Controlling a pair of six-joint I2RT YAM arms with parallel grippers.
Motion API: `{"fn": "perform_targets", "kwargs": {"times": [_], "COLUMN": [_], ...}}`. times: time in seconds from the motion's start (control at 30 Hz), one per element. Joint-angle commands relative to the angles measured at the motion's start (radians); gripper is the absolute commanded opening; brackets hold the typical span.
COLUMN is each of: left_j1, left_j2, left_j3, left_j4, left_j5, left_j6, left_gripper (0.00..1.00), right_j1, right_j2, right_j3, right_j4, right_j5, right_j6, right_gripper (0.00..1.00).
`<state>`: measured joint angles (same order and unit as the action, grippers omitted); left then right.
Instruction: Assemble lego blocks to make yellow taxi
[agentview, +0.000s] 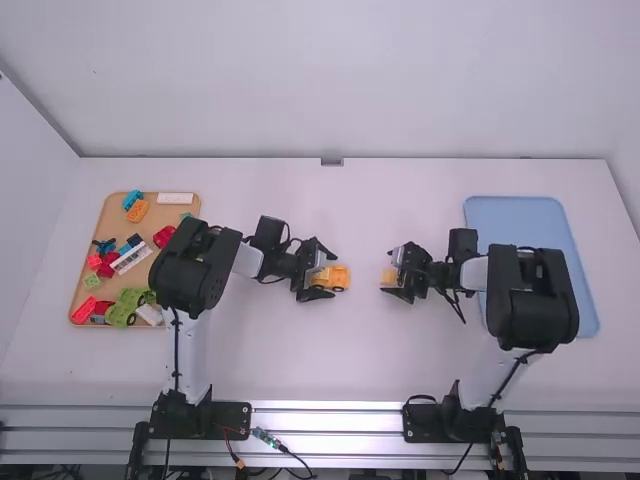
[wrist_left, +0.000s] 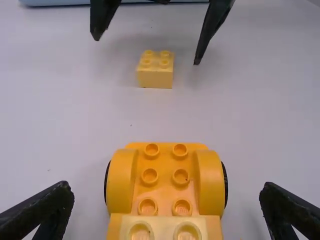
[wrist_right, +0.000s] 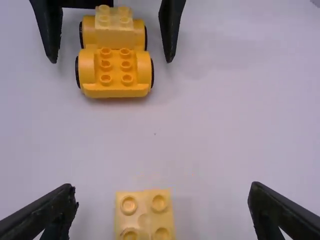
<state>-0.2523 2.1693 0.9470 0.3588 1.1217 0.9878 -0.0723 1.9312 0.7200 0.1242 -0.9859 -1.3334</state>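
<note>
With both pairs open, my right jaws flank the yellow block (wrist_right: 144, 202), my left jaws the wheeled base (wrist_left: 165, 192) pointing lengthwise toward it.

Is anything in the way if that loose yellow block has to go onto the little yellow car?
Nothing visible stands between the loose block and the car, just bare table. The left gripper does have its open fingers on either side of the car, so it might crowd the block's arrival.
</note>
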Motion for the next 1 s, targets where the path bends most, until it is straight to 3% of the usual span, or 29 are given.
{"fn": "perform_targets", "kwargs": {"times": [0.0, 0.07, 0.2, 0.33, 0.43, 0.7, 0.83, 0.97], "left_j1": [0.005, 0.003, -0.002, -0.002, -0.002, 0.003, -0.002, -0.002], "left_j2": [0.013, 0.013, 0.013, 0.013, 0.013, 0.013, 0.013, 0.013], "left_j3": [0.010, 0.010, 0.009, 0.010, 0.009, 0.008, 0.008, 0.008], "left_j4": [-0.003, -0.003, 0.002, 0.029, 0.040, 0.038, 0.038, 0.038], "left_j5": [0.015, 0.014, 0.014, 0.012, 0.015, 0.015, 0.015, 0.014], "left_j6": [-0.005, -0.005, -0.025, -0.057, -0.056, -0.057, -0.057, -0.057], "left_gripper": [0.99, 0.99, 0.99, 0.99, 0.99, 0.99, 0.99, 0.99], "right_j1": [-0.002, -0.013, -0.042, -0.045, -0.043, -0.010, 0.002, -0.006], "right_j2": [0.076, 0.119, 0.167, 0.175, 0.188, 0.199, 0.199, 0.199], "right_j3": [0.029, 0.059, 0.139, 0.176, 0.175, 0.163, 0.163, 0.163], "right_j4": [-0.002, -0.021, -0.205, -0.319, -0.299, -0.236, -0.237, -0.238], "right_j5": [-0.040, -0.074, -0.143, -0.137, -0.140, -0.097, -0.083, -0.084], "right_j6": [0.025, 0.028, -0.114, -0.213, -0.210, -0.136, -0.136, -0.135], "right_gripper": [0.91, 0.92, 0.90, 0.82, 0.70, 0.61, 0.49, 0.45]}}
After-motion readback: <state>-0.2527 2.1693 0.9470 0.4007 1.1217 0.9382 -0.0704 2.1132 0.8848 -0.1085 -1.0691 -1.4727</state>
